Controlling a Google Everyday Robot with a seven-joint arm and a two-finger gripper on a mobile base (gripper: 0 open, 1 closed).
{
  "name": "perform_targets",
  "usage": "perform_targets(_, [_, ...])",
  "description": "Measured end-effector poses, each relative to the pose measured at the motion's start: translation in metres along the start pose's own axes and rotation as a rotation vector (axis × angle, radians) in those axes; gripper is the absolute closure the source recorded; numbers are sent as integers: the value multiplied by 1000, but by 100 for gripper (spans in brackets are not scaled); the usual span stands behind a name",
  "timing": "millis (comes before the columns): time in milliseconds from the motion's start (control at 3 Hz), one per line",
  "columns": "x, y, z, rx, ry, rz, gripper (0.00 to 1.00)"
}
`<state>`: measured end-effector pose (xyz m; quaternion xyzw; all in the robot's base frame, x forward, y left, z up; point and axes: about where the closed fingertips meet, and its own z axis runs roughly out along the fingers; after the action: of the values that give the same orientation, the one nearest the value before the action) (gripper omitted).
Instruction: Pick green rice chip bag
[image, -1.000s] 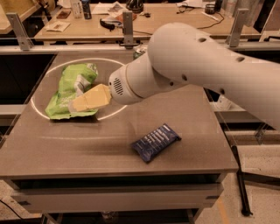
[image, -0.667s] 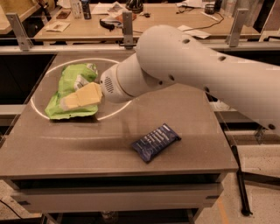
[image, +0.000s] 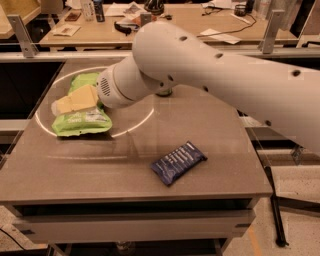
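The green rice chip bag (image: 82, 120) lies flat at the left of the grey table (image: 100, 170), lime green with a pale printed panel. My gripper (image: 62, 104) reaches in from the right on the big white arm (image: 200, 65). Its pale yellow fingers (image: 77, 99) lie over the middle of the bag, pointing left. The arm's wrist covers the bag's right part.
A small dark-blue packet (image: 178, 162) lies near the table's front right. A dark round object (image: 164, 92) stands behind the arm. Wooden benches with clutter (image: 125, 15) run along the back. The floor drops away at the right (image: 295, 215).
The arm has swung left and its wrist now sits over the bag, with the fingers reaching further left across it. The bag and the blue packet have not shifted on the table.
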<state>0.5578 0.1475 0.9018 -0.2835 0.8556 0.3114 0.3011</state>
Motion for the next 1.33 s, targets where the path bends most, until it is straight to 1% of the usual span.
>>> perform_targets(667, [-13,-15,36,-13,41,28,0])
perform_targets(1000, [-23,-21,51,-18,58,28,0])
perform_targets(1333, [-27,-22,69,-25,85,29,0])
